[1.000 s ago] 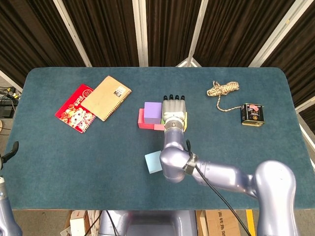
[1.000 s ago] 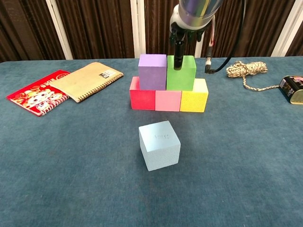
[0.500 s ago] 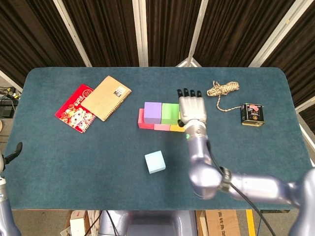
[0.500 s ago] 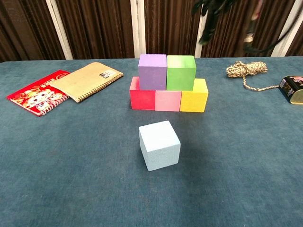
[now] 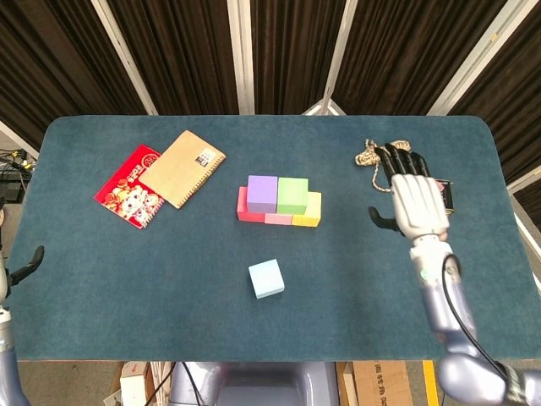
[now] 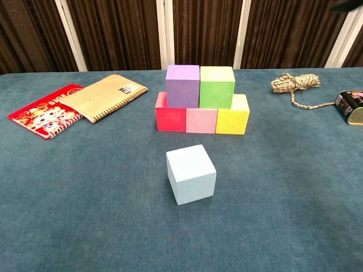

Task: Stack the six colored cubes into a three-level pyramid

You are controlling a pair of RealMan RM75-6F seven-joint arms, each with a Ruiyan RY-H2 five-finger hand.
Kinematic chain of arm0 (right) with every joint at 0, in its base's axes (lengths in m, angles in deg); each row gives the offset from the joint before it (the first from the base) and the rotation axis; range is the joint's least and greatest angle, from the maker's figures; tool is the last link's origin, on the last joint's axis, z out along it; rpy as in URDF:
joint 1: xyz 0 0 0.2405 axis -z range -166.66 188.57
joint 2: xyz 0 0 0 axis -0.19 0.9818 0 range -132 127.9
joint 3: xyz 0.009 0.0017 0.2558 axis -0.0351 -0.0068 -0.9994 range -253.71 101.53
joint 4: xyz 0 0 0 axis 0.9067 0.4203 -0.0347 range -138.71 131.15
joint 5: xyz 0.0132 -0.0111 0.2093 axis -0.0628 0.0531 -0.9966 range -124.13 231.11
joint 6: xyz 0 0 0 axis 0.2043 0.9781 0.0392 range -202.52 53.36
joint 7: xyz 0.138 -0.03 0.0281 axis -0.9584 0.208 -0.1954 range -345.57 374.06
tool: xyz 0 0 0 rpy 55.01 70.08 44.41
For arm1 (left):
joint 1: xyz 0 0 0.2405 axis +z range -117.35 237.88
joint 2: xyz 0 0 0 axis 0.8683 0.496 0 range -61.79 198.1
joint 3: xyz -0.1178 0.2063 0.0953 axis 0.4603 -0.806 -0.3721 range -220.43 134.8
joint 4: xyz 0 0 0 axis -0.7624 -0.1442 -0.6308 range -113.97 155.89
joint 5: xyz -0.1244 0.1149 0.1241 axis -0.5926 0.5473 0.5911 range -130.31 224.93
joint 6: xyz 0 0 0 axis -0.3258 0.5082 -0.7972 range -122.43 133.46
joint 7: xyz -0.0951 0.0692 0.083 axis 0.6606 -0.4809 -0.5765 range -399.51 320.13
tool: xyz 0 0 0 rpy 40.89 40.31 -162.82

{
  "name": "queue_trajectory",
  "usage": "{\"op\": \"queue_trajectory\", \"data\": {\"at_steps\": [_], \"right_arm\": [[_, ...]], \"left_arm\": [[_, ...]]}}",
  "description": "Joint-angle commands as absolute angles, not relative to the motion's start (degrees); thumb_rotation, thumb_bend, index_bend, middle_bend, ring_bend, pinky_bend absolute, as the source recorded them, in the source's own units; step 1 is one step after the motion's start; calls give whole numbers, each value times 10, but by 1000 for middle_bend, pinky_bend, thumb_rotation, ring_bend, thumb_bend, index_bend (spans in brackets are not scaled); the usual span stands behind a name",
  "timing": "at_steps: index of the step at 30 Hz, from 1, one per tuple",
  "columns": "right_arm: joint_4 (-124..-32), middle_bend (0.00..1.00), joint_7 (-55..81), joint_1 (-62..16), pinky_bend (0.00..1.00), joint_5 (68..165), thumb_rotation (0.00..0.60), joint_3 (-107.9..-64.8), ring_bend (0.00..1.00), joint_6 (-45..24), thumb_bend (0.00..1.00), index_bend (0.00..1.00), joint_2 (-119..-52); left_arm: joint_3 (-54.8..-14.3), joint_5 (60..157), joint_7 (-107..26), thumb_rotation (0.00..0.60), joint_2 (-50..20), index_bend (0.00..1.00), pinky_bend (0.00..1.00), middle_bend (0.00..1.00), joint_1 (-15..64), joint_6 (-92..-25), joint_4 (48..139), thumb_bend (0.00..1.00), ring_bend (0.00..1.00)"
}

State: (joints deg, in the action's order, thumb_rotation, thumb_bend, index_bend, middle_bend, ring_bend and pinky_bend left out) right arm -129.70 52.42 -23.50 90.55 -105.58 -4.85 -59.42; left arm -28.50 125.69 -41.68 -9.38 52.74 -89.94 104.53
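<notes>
Hovering over the right part of the desk [image 5: 152, 279], the right hand [image 5: 416, 203] has its fingers spread and holds nothing; in the head view it covers part of the dark tin [image 6: 349, 106] and sits just below the coil of rope [image 6: 294, 83]. The cubes lie well apart from it, to its left near the middle of the desk. Three form a bottom row touching side by side: the red cube [image 6: 171, 118], the pink cube [image 6: 202, 120] and the yellow cube [image 6: 233, 115]. On top of them rest the purple cube [image 6: 182, 86] and the green cube [image 6: 217, 86], pressed against each other, making a second level. The light blue cube [image 6: 191, 174] stands alone on the desk, nearer the robot than the stack and apart from it, turned slightly askew. At the far left edge of the head view only a small dark part of the left hand [image 5: 27, 262] shows, and I cannot tell how its fingers lie. A tan notebook [image 6: 106, 96] overlaps a red booklet [image 6: 41, 117] on the left side of the desk
</notes>
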Motion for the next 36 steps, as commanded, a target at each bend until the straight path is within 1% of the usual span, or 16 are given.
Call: {"op": "queue_trajectory", "data": {"at_steps": [1, 5, 10, 14, 17, 21, 27, 29, 31, 34, 36], "right_arm": [[-1317, 64, 413, -121, 0, 1092, 600, -961, 0, -96, 329, 129, -527], [-1296, 64, 357, -73, 0, 1220, 600, -893, 0, -101, 328, 147, -527], [-1278, 71, 325, -42, 0, 1325, 600, -827, 0, -101, 329, 147, -547], [-1270, 74, 335, -35, 0, 1374, 600, -788, 0, -110, 329, 147, -571], [-1269, 74, 349, -37, 0, 1385, 600, -768, 0, -125, 329, 147, -590], [-1267, 73, 374, -44, 0, 1391, 600, -759, 0, -135, 329, 147, -621], [-1271, 73, 416, -61, 0, 1375, 600, -765, 0, -146, 329, 144, -665], [-1276, 65, 440, -71, 0, 1358, 600, -769, 0, -153, 316, 125, -683], [-1284, 55, 476, -82, 0, 1332, 600, -773, 0, -161, 283, 103, -699], [-1298, 51, 529, -101, 0, 1282, 600, -785, 0, -165, 246, 102, -724], [-1303, 48, 564, -115, 0, 1248, 600, -793, 0, -162, 246, 98, -745]], "left_arm": [[-282, 1259, -409, 600, -91, 72, 0, 105, 531, -905, 1048, 313, 0], [-283, 1261, -405, 600, -88, 75, 0, 104, 534, -908, 1051, 313, 0], [-283, 1259, -404, 600, -86, 74, 0, 104, 536, -908, 1055, 313, 0], [-283, 1251, -407, 600, -82, 73, 0, 104, 537, -901, 1062, 313, 0], [-282, 1246, -409, 600, -76, 74, 0, 104, 538, -895, 1067, 312, 0], [-280, 1244, -409, 600, -74, 73, 0, 103, 540, -898, 1069, 313, 0], [-278, 1240, -409, 600, -73, 73, 0, 103, 540, -896, 1070, 313, 0], [-279, 1240, -414, 600, -75, 72, 0, 104, 538, -893, 1069, 313, 0], [-282, 1240, -421, 600, -78, 72, 0, 103, 536, -889, 1068, 313, 0], [-285, 1241, -431, 600, -83, 71, 0, 103, 532, -883, 1065, 313, 0], [-286, 1240, -437, 600, -86, 70, 0, 103, 529, -880, 1063, 313, 0]]}}
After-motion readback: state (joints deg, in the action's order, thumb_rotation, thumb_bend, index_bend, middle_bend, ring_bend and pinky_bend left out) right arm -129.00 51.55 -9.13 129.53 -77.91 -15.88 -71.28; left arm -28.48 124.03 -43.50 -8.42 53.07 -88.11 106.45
